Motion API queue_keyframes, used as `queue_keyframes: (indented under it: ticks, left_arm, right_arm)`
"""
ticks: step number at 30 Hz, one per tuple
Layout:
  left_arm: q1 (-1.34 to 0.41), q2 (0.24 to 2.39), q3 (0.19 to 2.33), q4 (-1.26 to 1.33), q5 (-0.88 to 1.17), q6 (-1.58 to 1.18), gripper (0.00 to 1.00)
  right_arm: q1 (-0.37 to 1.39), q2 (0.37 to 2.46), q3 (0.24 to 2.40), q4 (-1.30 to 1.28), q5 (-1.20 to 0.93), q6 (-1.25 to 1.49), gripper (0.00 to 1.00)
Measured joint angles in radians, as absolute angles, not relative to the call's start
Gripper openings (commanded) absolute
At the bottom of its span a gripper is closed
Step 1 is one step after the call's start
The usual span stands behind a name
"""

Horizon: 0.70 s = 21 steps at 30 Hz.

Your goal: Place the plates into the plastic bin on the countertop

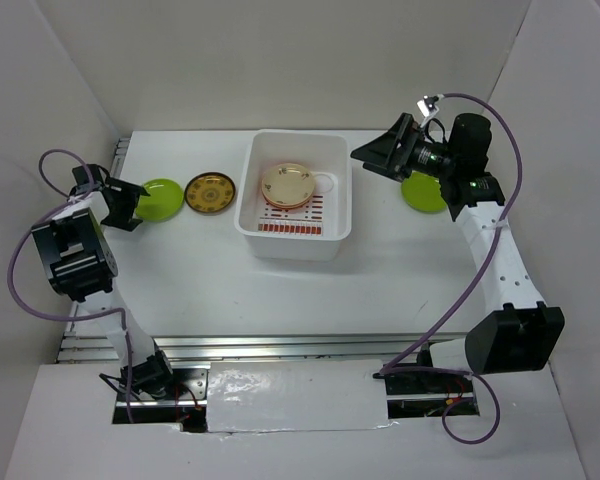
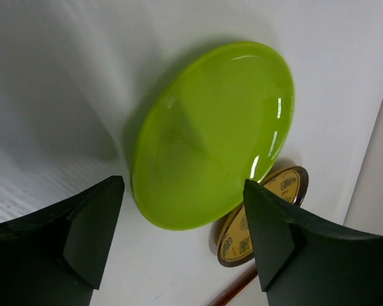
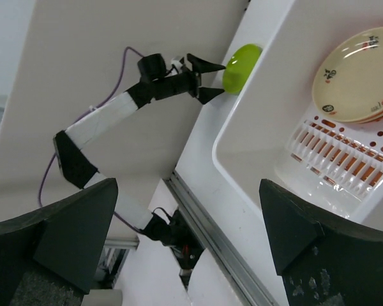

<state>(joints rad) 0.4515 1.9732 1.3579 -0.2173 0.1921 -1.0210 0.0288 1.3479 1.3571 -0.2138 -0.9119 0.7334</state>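
Observation:
The white plastic bin (image 1: 332, 228) stands mid-countertop and holds a cream plate (image 1: 287, 183) lying on an orange one. Left of it lie a brown-and-gold plate (image 1: 212, 193) and a lime green plate (image 1: 165, 199). My left gripper (image 1: 138, 205) is open at that green plate's left edge. In the left wrist view the green plate (image 2: 210, 134) lies just ahead of the open left gripper (image 2: 182, 236), with the patterned plate (image 2: 235, 241) at its lower right. My right gripper (image 1: 372, 150) hangs open and empty above the bin's right rim. A second green plate (image 1: 423, 193) lies right of the bin, half hidden by the right arm.
White walls close in the countertop (image 1: 180, 280) on three sides. A metal rail (image 1: 280, 347) runs along its front edge. The right wrist view looks across the bin (image 3: 262, 127) at the cream plate (image 3: 354, 76), the far green plate (image 3: 240, 67) and the left arm.

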Motion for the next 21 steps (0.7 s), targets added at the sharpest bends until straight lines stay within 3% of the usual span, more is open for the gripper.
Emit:
queue_keyframes:
  ticks: [9, 12, 13, 17, 18, 19, 21]
  left_arm:
    - [0.403, 1.999, 1.334, -0.234, 0.137, -1.056, 0.72]
    - [0.403, 1.999, 1.333, -0.241, 0.115, -1.067, 0.55]
    - [0.403, 2.000, 1.333, -0.248, 0.104, -1.072, 0.43]
    - [0.406, 2.003, 1.327, -0.273, 0.067, -1.086, 0.22]
    - [0.407, 2.003, 1.326, -0.274, 0.062, -1.087, 0.08]
    - [0.410, 2.003, 1.326, -0.276, 0.061, -1.101, 0.00]
    - [0.418, 1.998, 1.331, -0.270, 0.065, -1.112, 0.00]
  right_arm:
    - [-0.002, 1.348, 1.357, -0.163, -0.953, 0.770, 1.00]
    - [-0.021, 1.348, 1.357, -0.157, -0.953, 0.778, 1.00]
    - [-0.024, 1.348, 1.357, -0.157, -0.953, 0.781, 1.00]
    - [-0.034, 1.351, 1.358, -0.147, -0.953, 0.797, 1.00]
    - [-0.034, 1.353, 1.359, -0.144, -0.954, 0.801, 1.00]
    - [-0.035, 1.355, 1.361, -0.142, -0.954, 0.805, 1.00]
    - [-0.038, 1.361, 1.366, -0.141, -0.954, 0.812, 1.00]
